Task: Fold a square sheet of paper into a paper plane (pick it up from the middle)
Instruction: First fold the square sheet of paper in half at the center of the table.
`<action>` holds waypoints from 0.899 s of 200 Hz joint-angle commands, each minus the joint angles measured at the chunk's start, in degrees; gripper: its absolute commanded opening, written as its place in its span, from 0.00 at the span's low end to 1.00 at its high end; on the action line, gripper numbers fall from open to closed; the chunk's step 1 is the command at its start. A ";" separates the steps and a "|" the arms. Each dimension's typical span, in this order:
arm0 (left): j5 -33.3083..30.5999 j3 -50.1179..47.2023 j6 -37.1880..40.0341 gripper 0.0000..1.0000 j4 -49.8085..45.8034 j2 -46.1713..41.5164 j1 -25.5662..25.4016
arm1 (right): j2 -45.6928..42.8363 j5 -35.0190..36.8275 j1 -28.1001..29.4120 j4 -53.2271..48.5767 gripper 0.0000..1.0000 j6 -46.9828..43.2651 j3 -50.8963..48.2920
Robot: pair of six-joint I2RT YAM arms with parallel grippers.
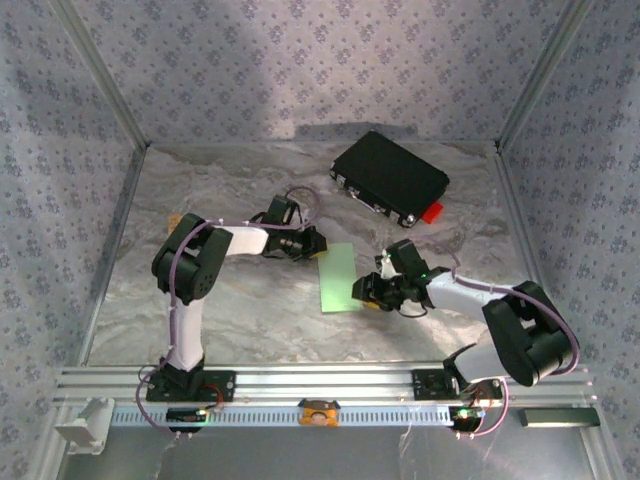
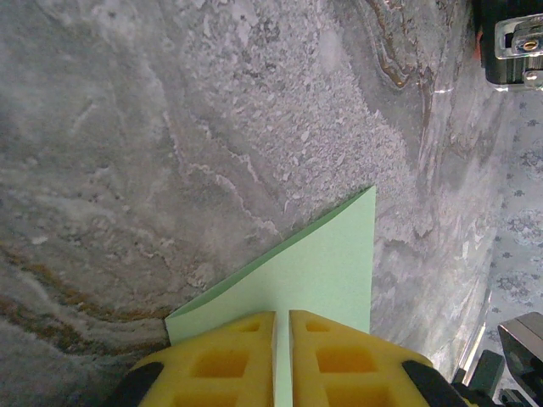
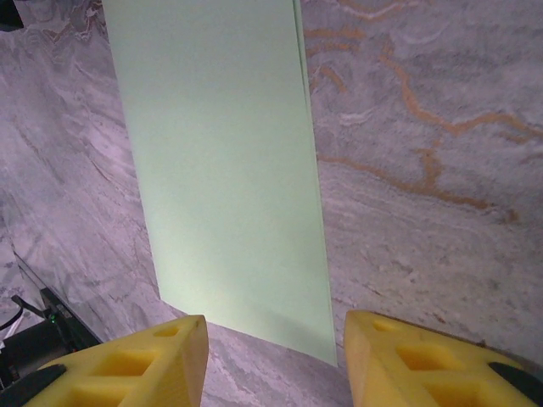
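Left gripper [image 2: 282, 315]: your jaws are closed on the paper [image 2: 314, 263], and a thin green strip shows in the slit between the yellow fingers [image 2: 221, 360]. The fingers hide the part they grip. I cannot tell whether that edge is lifted off the table [image 2: 127, 170].

In the top view this gripper [image 1: 310, 245] sits at the paper's [image 1: 338, 278] 11 o'clock corner, with the fingertips too small to make out.

Right gripper [image 3: 273, 320]: your jaws stand wide apart and hold nothing. The paper [image 3: 225, 161] lies flat ahead at 12 o'clock, its near edge reaching in between the fingertips and its far end cut off by the frame. A thin second edge shows along its right side near the top. I cannot tell whether this is a fold.

From above, this gripper [image 1: 365, 290] is at the paper's 4 o'clock.

The paper is mid-table [image 1: 230, 310]. A black case [image 1: 390, 175] lies well apart at its 1 o'clock, with a red tab [image 1: 432, 212] at the case's near corner. In the left wrist view the case is cropped.
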 commanded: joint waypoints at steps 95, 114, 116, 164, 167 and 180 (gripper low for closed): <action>1.23 5.56 2.04 0.16 -9.77 -4.30 -0.46 | -3.30 0.90 0.60 -3.63 0.44 2.40 -0.46; 1.41 6.05 1.96 0.16 -9.59 -3.31 -0.38 | -3.69 0.87 0.60 -3.90 0.44 2.36 -0.57; 1.41 6.09 2.02 0.16 -9.60 -3.20 -0.40 | -3.70 0.84 0.56 -3.85 0.44 2.36 -0.55; -1.08 4.15 2.43 0.16 -10.65 -0.10 -0.27 | -3.61 -1.39 0.56 -3.42 0.45 2.64 -0.58; -1.13 3.90 2.43 0.16 -10.57 0.02 -0.28 | -3.61 -1.44 0.55 -3.44 0.46 2.66 -0.57; -1.53 2.99 2.53 0.16 -10.40 0.58 -0.07 | -3.63 -1.45 0.47 -3.82 0.47 2.62 -0.54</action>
